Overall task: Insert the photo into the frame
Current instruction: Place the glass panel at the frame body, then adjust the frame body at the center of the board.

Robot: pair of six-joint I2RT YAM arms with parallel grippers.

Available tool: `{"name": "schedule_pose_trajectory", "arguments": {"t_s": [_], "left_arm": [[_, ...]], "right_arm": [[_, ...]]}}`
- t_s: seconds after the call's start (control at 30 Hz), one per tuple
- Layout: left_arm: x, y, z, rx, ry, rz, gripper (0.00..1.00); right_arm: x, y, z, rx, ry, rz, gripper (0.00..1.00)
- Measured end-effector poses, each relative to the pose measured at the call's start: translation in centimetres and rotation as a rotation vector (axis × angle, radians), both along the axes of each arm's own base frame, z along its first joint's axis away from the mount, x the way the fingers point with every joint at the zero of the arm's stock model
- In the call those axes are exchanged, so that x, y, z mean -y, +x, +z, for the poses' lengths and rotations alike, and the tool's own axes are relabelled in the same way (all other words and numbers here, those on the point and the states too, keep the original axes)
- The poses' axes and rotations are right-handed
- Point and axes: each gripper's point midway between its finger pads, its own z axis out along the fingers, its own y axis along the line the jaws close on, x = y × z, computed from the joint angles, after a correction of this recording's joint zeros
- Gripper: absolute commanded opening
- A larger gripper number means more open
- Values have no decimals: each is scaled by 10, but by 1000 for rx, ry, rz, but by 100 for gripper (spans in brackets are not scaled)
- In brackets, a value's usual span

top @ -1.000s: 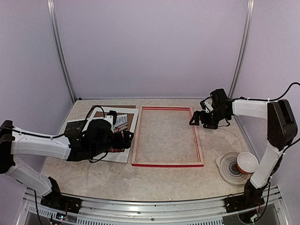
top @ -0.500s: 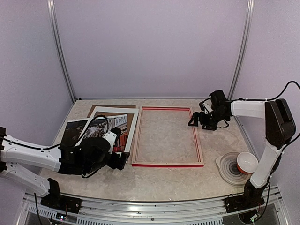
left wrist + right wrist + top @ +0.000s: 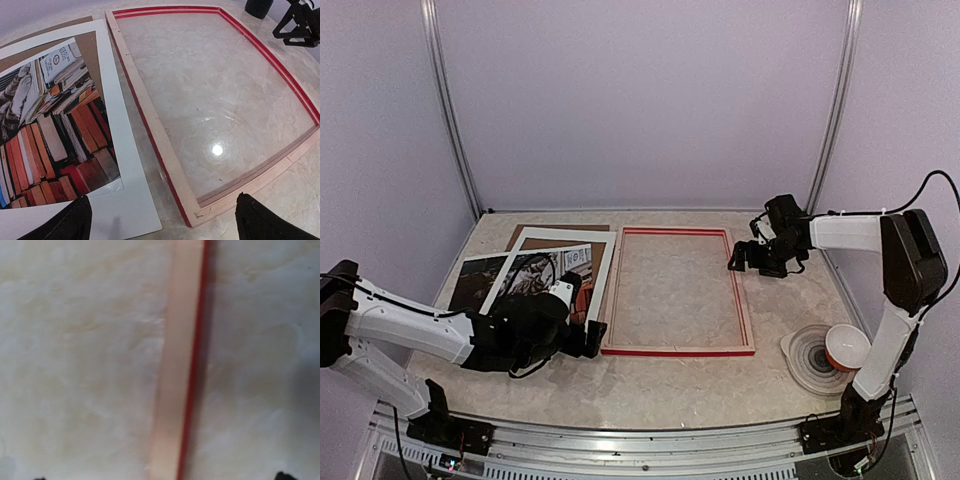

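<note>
Logging one instant from all three views.

- The frame (image 3: pixel 678 351) lay flat at mid-table, pale bare-wood back up, red along its outer edges. The marbled table (image 3: pixel 670 395) showed through its opening.
- The photo (image 3: pixel 55 130) lay on the table left of the frame, outside it and under the white mat (image 3: pixel 117 150). Cat and book stacks showed through the mat's window. In the top view its dark left part stuck out past the mat's left edge.
- The brown backing board (image 3: pixel 560 231) sat lowest, its far edge showing beyond the mat. The mat's right edge ran just beside the frame's left rail; I could not tell whether they touched.
- The left gripper (image 3: pixel 592 335) hung low at the frame's near-left corner, jaws spread wide and holding nothing. In the wrist view one of its dark fingers (image 3: pixel 75 222) sat over the mat's near edge and the other over the table just past the frame's near rail. Contact with either could not be judged.
- The right gripper (image 3: pixel 738 258) was over the far part of the frame's right rail. Its wrist view looked straight down on that rail, pale wood with a red strip along one side. Only two dark tips showed at the bottom corners, well apart, with nothing between them but the rail below.
- A round dish (image 3: pixel 805 355) sat at the near right, well apart from the frame, with a red-and-white cup (image 3: pixel 847 347) on it.
</note>
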Motion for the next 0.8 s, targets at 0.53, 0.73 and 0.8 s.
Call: {"name": "schedule_pose_trajectory", "arguments": {"t_s": [0.53,0.73,0.8], "left_arm": [[51,74,24,-61,-235,-38,94],[64,84,11,-105,-255,-62,88],[68,85,5,-122,-261,-68,86]], "right_arm": [[-1,2,-19,-20,-33,-8,81],[-2,0,-21,-21,-26,-5,70],[-4,0,-21,-21,-24,-2,70]]}}
